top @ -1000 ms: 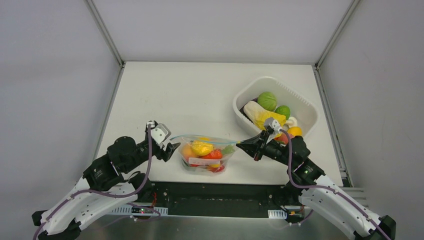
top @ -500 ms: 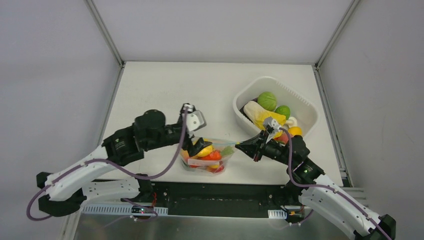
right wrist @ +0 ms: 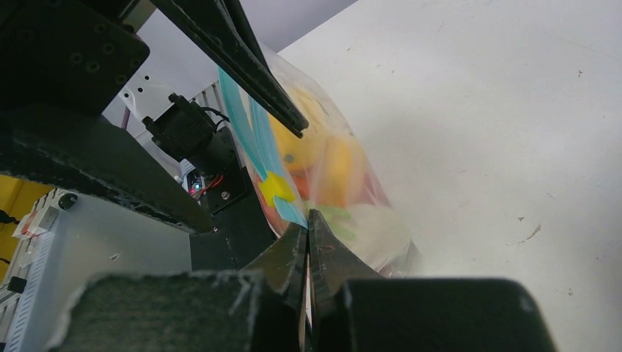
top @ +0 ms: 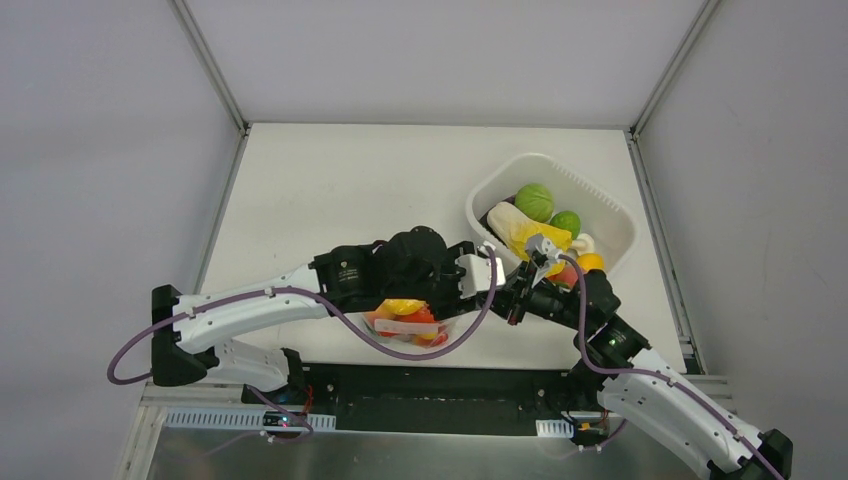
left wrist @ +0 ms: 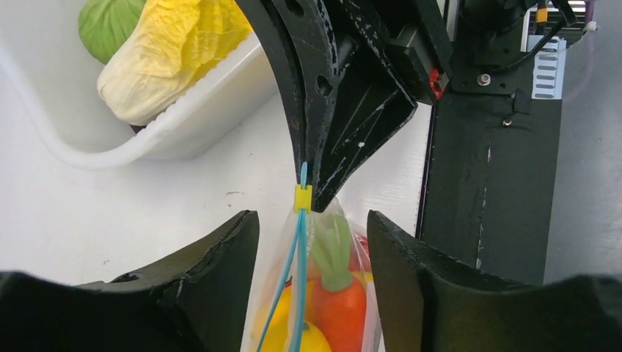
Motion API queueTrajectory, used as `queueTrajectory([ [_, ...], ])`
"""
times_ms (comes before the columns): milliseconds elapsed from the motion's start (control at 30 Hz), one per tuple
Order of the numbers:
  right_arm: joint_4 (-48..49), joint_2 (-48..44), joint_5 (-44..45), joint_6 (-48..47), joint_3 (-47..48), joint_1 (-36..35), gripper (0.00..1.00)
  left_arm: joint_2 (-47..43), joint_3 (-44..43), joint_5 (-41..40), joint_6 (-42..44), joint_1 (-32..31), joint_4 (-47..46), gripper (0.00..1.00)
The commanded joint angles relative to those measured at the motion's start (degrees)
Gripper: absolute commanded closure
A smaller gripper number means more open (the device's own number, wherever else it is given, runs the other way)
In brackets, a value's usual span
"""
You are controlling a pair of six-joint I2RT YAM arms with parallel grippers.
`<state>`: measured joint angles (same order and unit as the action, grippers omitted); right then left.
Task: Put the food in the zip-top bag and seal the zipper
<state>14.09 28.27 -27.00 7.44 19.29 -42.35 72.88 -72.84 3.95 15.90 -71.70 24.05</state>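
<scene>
The bag (top: pixel 405 323) of food (left wrist: pixel 341 297) sits near the worktop (top: pixel 330 190) front edge. The right end effector (left wrist: pixel 311 194) is closed on its zipper (left wrist: pixel 299 246) end. The left end effector (left wrist: pixel 312 229) straddles the zipper with its fingers apart. Closing beside the strip could leave gaps.

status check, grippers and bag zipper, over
Right gripper shut on zipper end. Left gripper open, astride the zipper. Food in zip-top bag, tracks look parted. Nothing blocking.
</scene>
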Motion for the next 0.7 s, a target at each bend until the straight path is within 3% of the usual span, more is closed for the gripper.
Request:
queueTrajectory([
  [0, 1.6, -0.9, -1.3, 0.5, 3.0, 0.2, 1.0, 1.2, -4.1, -1.3, 1.9, -0.9, -3.3, 0.47],
  [200, 1.3, -1.0, -1.4, -0.1, 2.9, 0.1, 1.0, 2.4, -4.0, -1.7, 2.1, -1.1, -4.1, 0.63],
  [667, 1.0, -1.5, -0.3, -0.1, 2.4, 0.2, 1.0, 4.1, -5.6, 0.4, 2.1, -1.1, -0.5, 0.73],
])
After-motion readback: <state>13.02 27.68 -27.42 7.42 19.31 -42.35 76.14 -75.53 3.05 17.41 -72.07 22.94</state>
